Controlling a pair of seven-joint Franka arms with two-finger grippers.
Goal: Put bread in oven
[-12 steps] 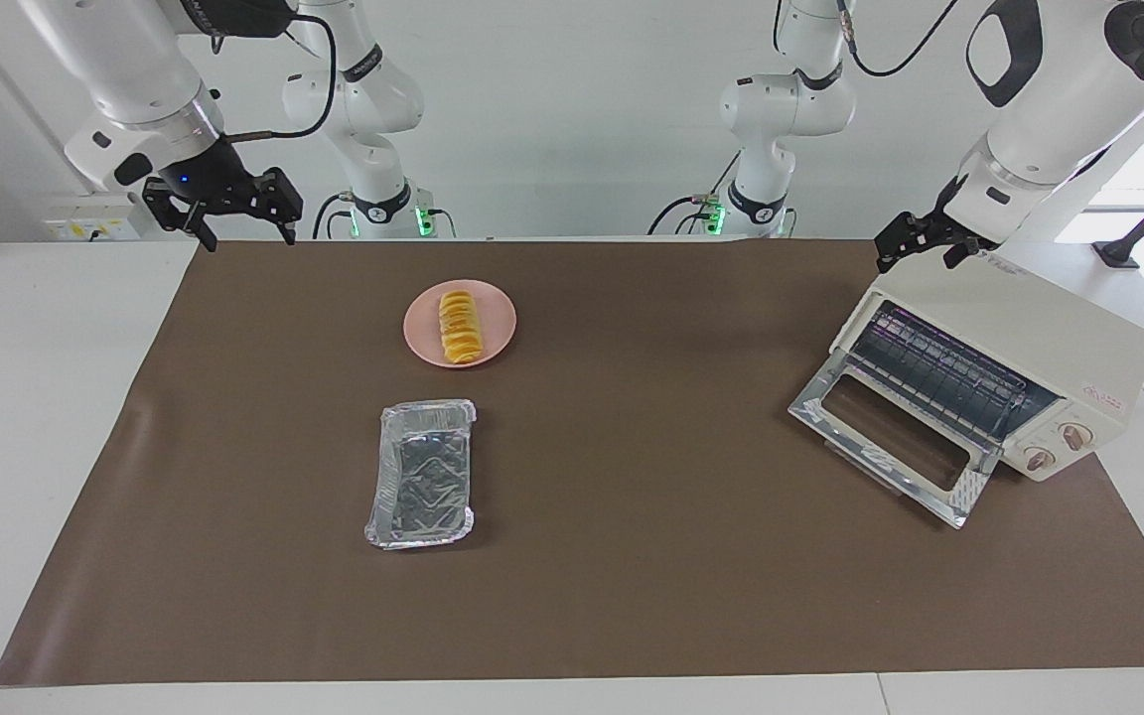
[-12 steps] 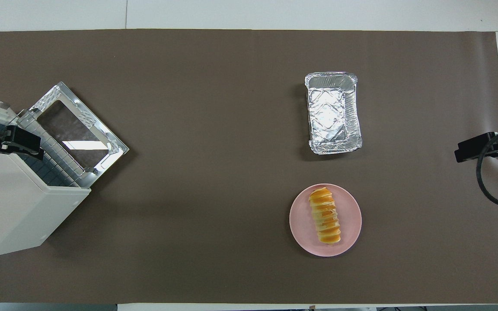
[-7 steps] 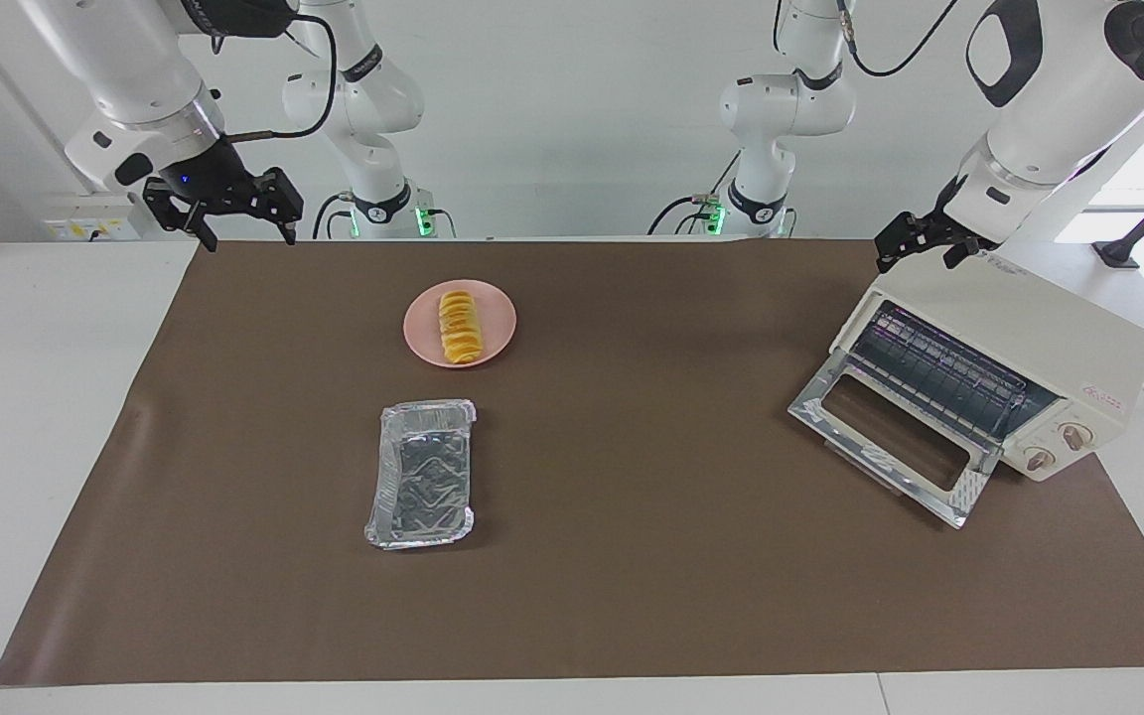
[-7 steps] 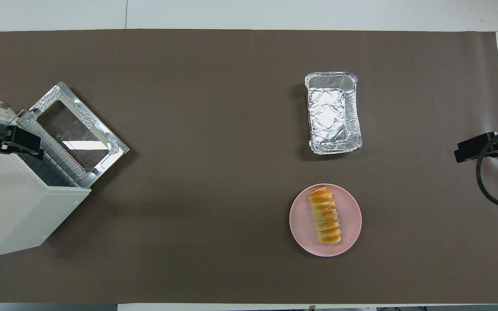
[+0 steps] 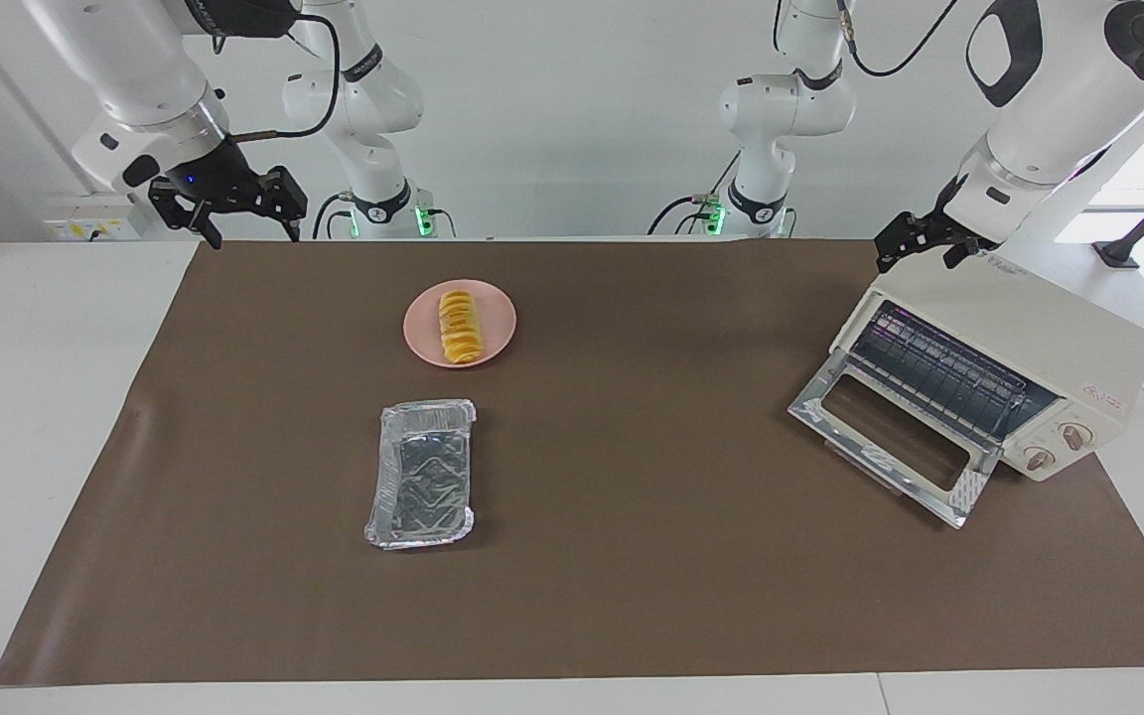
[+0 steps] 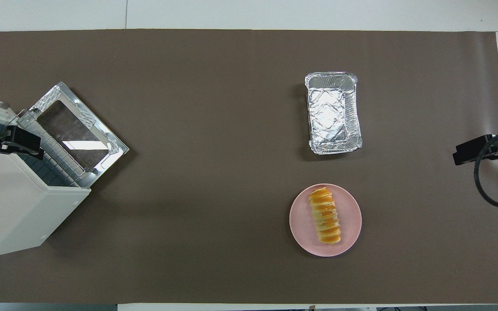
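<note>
the small golden yellow-orange ridged loaf of bread [image 5: 460, 326] lies lengthwise on a round pink plate [image 5: 498, 318], toward the right arm's end of the table and well apart from both grippers. the right gripper [image 5: 230, 211] hangs in the air near the edge of the brown table mat [image 5: 632, 556] at the right arm's end, about midway along it; its jaws are spread and hold nothing. the left gripper [image 5: 925, 238] hovers over the top of the cream-white boxy toaster oven [image 5: 1049, 333], its jaws likewise released and empty.

the oven stands at the left arm's end, turned at an angle, with its glass drop-down door [image 5: 890, 437] lowered onto the mat, the wire rack showing inside and 2 round knobs beside the opening. a small red label on the oven's top is too small to read.

a rectangular silver foil tray [image 5: 423, 477] lies farther from the robots than the plate, apart from it. between the plate and the oven's door the mat is bare and wide.
</note>
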